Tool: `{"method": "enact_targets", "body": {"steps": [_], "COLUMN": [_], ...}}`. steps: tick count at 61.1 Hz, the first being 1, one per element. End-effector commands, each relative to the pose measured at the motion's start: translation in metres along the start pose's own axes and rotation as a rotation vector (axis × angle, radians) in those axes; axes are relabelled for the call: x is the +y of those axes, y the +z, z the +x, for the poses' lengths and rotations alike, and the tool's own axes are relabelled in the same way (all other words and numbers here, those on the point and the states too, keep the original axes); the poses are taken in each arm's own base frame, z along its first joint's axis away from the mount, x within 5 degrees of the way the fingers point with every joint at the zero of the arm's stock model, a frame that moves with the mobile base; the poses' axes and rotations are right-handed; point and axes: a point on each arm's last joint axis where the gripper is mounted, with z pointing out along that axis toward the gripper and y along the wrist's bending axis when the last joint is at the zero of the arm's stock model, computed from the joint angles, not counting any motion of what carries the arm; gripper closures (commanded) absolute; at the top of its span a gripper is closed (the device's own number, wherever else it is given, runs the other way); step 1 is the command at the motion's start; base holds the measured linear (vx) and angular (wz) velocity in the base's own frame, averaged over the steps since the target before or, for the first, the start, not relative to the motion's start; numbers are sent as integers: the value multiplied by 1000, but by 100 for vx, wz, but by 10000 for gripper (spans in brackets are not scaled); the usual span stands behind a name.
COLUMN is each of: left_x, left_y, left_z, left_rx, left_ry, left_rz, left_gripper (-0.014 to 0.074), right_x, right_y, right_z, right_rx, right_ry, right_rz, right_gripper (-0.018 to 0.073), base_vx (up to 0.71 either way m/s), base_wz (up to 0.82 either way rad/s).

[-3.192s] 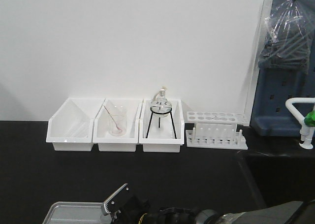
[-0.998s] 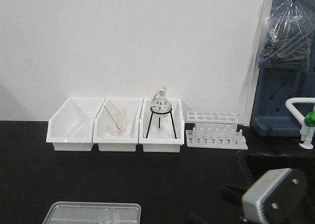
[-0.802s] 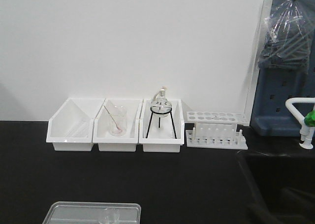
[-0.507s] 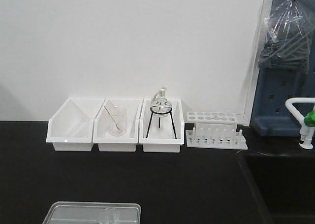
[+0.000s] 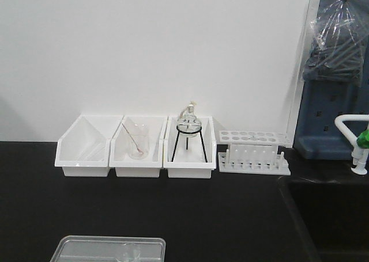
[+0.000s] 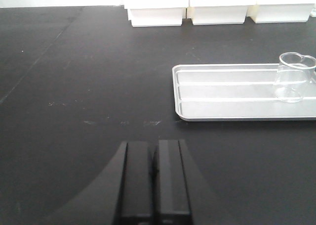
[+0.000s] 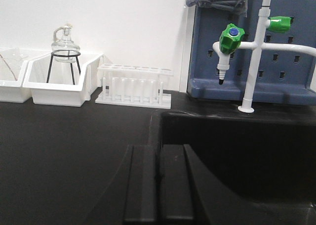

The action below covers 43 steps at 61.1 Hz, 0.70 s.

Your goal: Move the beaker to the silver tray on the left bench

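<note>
The small clear beaker [image 6: 294, 77] stands upright in the silver tray [image 6: 222, 94] on the black bench [image 6: 89, 76]. In the front view the tray [image 5: 98, 247] shows at the bottom edge with the beaker [image 5: 131, 253] in it. My left gripper [image 6: 153, 148] is shut and empty, low over the bench, left of and nearer than the tray. My right gripper [image 7: 159, 151] is shut and empty, over the bench edge beside the sink. Neither gripper shows in the front view.
Three white bins [image 5: 135, 147] line the back wall, one with a larger beaker and rod [image 5: 136, 140], one with a flask on a tripod [image 5: 188, 132]. A white tube rack [image 5: 253, 152] stands to their right. A dark sink [image 7: 237, 151] and green-capped tap [image 7: 229, 39] lie at right.
The left arm left the front view after standing by the tray; the beaker now stands in the tray. The right arm showed at the lower right earlier and has moved out of view.
</note>
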Motion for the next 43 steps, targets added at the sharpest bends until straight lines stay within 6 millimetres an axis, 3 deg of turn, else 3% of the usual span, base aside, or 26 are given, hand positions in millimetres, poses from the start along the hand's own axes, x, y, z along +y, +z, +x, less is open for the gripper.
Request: {"method": "enact_targets", "body": {"steps": [1,43], "left_x": [0,0], "left_y": [2,2], "left_z": [-1,-1], "left_rx": [-67,-67], "left_ry": [-8,-8], "left_rz": [3,3], "left_gripper": [595,595], "right_x": [0,0], "right_y": [-1,-1], "right_z": [-6,-6], "right_rx": [-81,-82], "right_ry": [-12,-12], "right_rz": [-1,-1], "right_gripper": [573,571], "base_vx": [0,0], "base_wz": [0,0]}}
